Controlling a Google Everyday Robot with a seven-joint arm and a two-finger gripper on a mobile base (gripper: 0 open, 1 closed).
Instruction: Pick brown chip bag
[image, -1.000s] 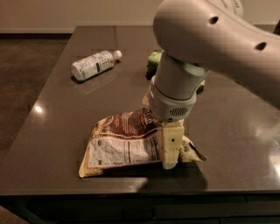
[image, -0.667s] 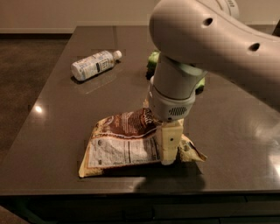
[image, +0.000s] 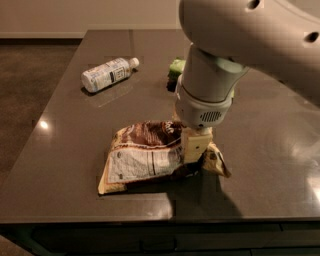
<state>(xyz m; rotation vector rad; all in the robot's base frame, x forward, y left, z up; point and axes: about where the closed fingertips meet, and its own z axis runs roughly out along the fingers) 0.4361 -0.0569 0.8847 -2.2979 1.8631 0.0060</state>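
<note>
You see gripper (image: 196, 156) down low, touching right part of brown chip bag (image: 142, 156). You cannot tell if it grips bag. Bag lies near front edge of dark table (image: 60, 165), white label up. 1 white plastic bottle (image: 106, 74) lies on its side, back left. 1 small green bag (image: 176, 67) sits behind arm.

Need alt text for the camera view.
The gripper is down on the right part of the brown chip bag, lying near the front edge of the dark table. Behind, a white plastic bottle lies on its side at left; a green bag peeks from behind the arm.
</note>
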